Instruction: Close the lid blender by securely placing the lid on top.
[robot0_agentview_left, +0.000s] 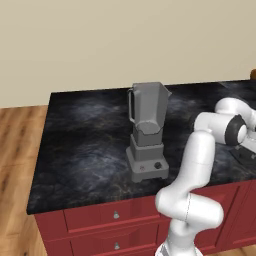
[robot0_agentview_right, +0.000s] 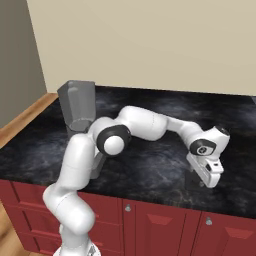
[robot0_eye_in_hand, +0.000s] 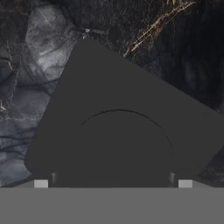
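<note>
1. Currently, the grey countertop blender with a tall tapered square jar (robot0_agentview_left: 147, 131) is standing upright on the dark marbled stone bench (robot0_agentview_left: 85, 145), its jar open at the top and its side handle facing left in the left base view.
2. On its stepped grey base, a black knob and a small light grey button are showing at the front; no brand name or writing is readable on it.
3. Off to the robot's right, well apart from the blender, the white arm is reaching down so that the pincer (robot0_agentview_right: 196, 176) is hanging low over the bench near its front edge.
4. Under the hand, the flat squarish dark grey-black lid (robot0_eye_in_hand: 122, 127) is lying on the bench, with a raised round centre outlined by a thin arc; it is bearing no label.
5. Both fingertips (robot0_eye_in_hand: 40, 183) are sitting at opposite sides of the lid's near part, spread wide, and I cannot tell whether they are pressing on it.
6. Below the bench, red cabinet drawers with small round metal knobs (robot0_agentview_left: 116, 215) are facing the robot.
</note>
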